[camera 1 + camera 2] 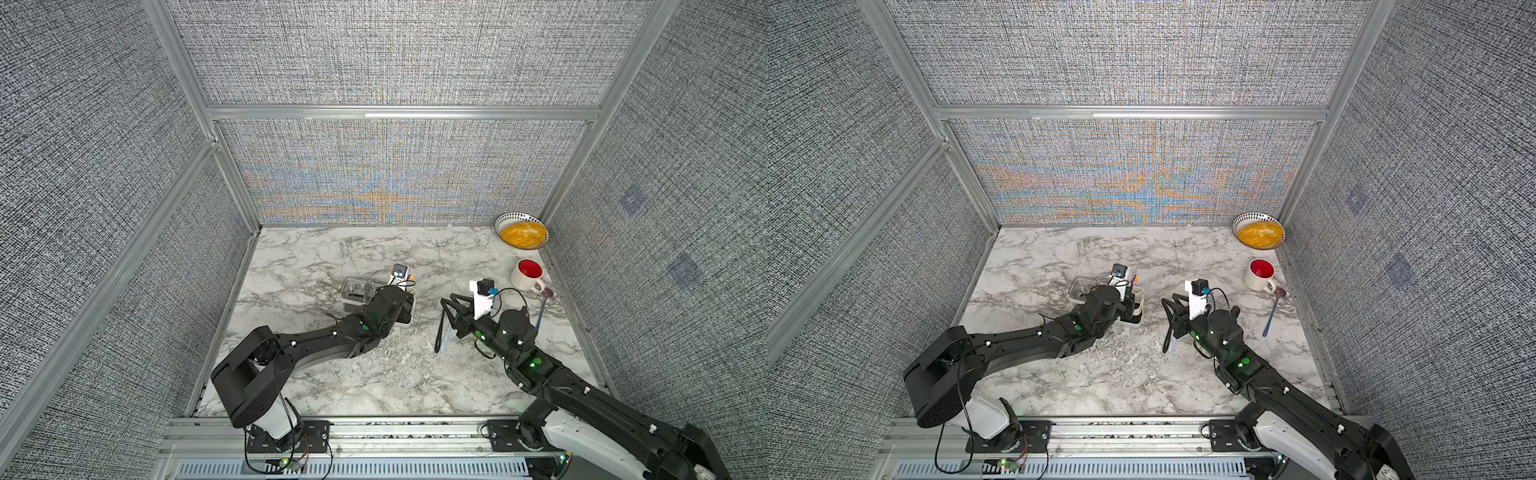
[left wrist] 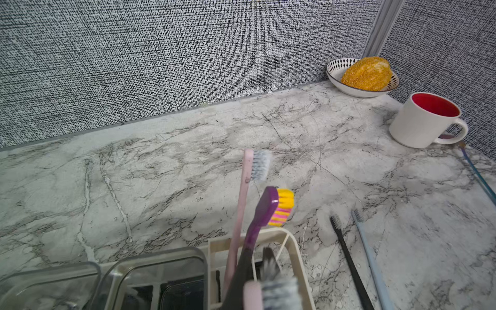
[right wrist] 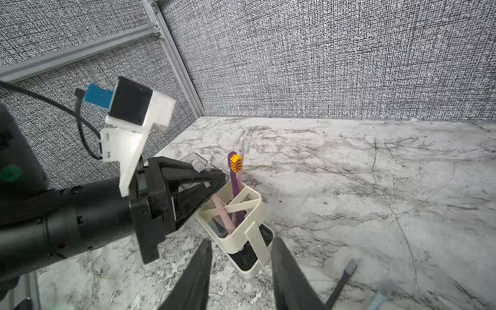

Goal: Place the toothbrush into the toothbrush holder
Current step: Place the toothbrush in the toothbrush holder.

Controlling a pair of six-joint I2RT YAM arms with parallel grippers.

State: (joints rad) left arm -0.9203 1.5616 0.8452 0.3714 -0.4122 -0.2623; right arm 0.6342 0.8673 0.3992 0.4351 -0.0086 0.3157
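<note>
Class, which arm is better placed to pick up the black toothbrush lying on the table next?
Right, likely: the right pincer stands open near the black toothbrush; the left pincer is shut on a pink toothbrush at the toothbrush holder.

I stand before a booth closed in by grey woven fabric on three sides: the back wall [image 1: 390, 62] at 12 o'clock, the left wall [image 1: 83, 174] at 9, the right wall [image 1: 685, 158] at 3. Silvery aluminium posts [image 1: 183, 58] stand in the corners. A crossbar [image 1: 399, 113] of the same metal runs level across the back wall. Below it the weave shimmers in blue and orange bands. The surface [image 1: 332, 257] is white marble-patterned with grey veins, evenly lit, its shadows soft. At 6 o'clock lies an aluminium rail [image 1: 407, 432], with a slotted duct [image 1: 415, 468] alongside.
</note>
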